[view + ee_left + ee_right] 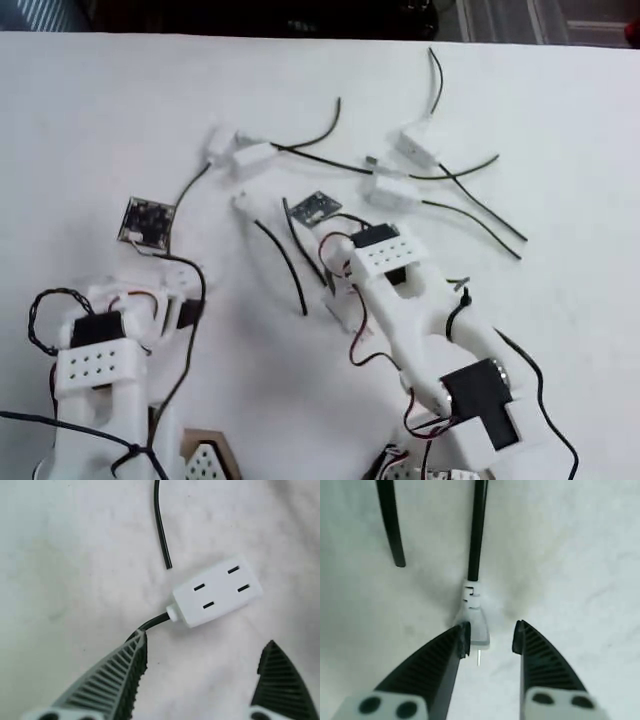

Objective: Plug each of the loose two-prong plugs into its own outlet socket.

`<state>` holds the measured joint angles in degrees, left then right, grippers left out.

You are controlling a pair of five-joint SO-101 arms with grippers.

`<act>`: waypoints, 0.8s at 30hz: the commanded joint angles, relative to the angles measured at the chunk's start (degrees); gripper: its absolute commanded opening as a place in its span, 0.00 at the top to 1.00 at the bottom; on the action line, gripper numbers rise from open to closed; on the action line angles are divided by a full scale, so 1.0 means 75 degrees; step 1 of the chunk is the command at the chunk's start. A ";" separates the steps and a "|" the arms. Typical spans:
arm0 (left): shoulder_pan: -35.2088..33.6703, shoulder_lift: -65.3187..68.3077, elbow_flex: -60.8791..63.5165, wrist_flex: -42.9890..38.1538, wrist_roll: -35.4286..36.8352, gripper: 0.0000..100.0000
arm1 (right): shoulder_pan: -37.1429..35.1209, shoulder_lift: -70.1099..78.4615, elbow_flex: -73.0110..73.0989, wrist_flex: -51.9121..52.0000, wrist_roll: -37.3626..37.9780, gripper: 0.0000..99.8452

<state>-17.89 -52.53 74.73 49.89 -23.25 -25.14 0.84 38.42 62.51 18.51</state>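
The right gripper is low over the white surface. Its fingers stand a little apart and do not grip anything. Between them lies a white two-prong plug. Its body is just beside one fingertip, perhaps touching it, and there is a gap to the other finger. One thin metal prong points toward the gripper, and the plug's black cord runs straight away from it. A second cord end lies near, apart from the plug.

The left gripper hangs over an outlet socket, with its fingers wide apart and empty. The socket lies flat on the surface, with two pairs of slots facing up. The socket's cord comes out just at one fingertip. A loose cord end lies near the socket without touching it.

In the high view the right arm is over the middle of the surface, and more white blocks with black cords lie beyond it.
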 commanded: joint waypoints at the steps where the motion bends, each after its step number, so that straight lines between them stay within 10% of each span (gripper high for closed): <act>1: -0.0018 -0.0123 -0.0023 -0.0094 -0.0059 0.66 | -0.0334 0.0311 -0.0094 -0.0264 -0.0399 0.86; 24: -0.0018 -0.0123 -0.0023 -0.0094 -0.0059 0.66 | -0.0639 0.0311 -0.0211 0.0451 -0.0492 0.94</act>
<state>-17.89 -52.53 74.73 49.89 -23.25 -29.10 3.03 37.89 63.12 14.90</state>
